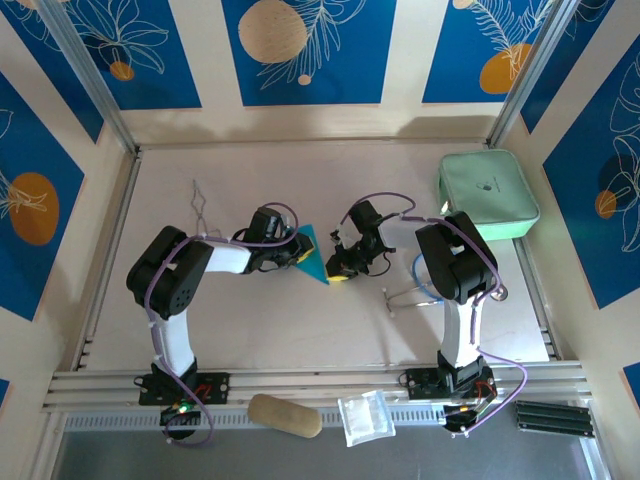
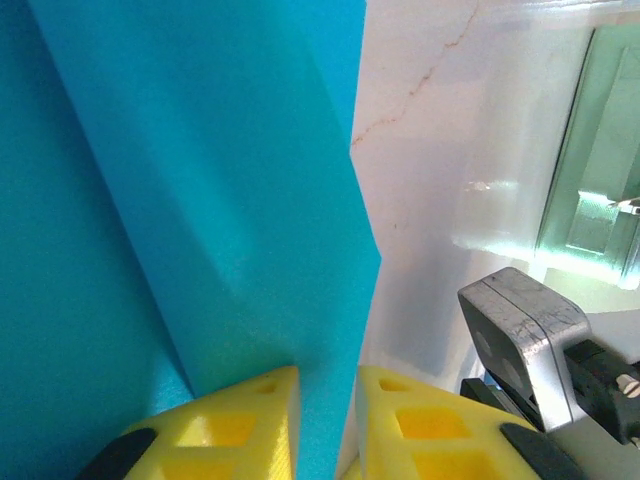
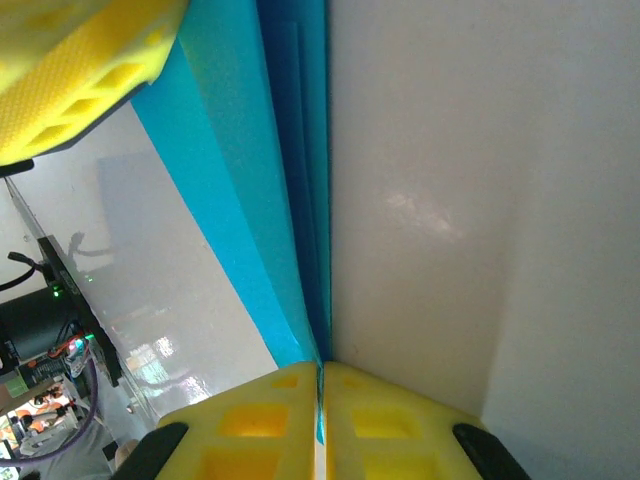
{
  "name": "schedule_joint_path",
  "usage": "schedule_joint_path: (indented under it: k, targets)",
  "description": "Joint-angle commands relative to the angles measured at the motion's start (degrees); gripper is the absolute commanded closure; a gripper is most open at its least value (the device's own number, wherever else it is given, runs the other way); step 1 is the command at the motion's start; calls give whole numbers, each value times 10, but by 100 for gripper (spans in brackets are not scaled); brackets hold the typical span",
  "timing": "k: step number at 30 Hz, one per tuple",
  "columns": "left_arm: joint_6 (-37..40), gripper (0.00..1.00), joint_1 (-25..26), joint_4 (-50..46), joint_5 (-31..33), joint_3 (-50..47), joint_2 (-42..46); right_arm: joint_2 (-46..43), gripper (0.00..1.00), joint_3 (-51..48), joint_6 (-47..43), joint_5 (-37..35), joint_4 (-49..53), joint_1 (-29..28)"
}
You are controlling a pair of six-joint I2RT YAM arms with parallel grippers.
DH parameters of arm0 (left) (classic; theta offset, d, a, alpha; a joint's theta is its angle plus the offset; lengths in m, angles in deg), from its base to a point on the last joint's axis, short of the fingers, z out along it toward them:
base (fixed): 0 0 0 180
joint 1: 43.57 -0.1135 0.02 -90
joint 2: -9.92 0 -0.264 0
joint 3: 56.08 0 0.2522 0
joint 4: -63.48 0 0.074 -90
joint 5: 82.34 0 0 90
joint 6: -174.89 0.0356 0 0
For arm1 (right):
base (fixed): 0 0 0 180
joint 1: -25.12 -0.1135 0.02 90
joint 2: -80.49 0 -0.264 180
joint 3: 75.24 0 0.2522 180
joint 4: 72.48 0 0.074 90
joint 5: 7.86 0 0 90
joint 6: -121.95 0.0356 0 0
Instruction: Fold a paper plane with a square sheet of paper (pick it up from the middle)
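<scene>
The square sheet of paper (image 1: pixel 312 255) is teal and folded into a creased pointed shape, held up mid-table between both arms. My left gripper (image 1: pixel 297 250) reaches in from the left. In the left wrist view its yellow fingers (image 2: pixel 230 425) stand close together, with the gripper (image 2: pixel 328 420) partly open around a folded strip of the paper (image 2: pixel 200 200). My right gripper (image 1: pixel 340 270) comes from the right at the paper's lower tip. In the right wrist view it (image 3: pixel 322 420) is pinched shut on the layered edge of the paper (image 3: pixel 250 180). The left gripper's finger (image 3: pixel 80 70) shows at the top left.
A mint-green pouch (image 1: pixel 486 192) lies at the back right. A thin wire (image 1: pixel 200 205) sits back left, and a blue ring with metal rods (image 1: pixel 425 285) lies beside the right arm. On the front rail are a tan oblong (image 1: pixel 284 415), a clear plastic bag (image 1: pixel 364 416) and black bars (image 1: pixel 553 417).
</scene>
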Motion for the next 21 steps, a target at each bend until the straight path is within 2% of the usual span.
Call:
schedule_joint_path:
  k: [1, 10, 21]
  targets:
    - [1, 77, -4, 9, -10, 4, 14, 24, 88, 4, -11, -35, 31, -8]
    - [14, 79, -11, -12, -2, 12, 18, 32, 88, 16, -14, -62, 47, -15]
    - [13, 81, -12, -19, -4, 20, -5, 32, 88, 18, -14, -62, 48, -16]
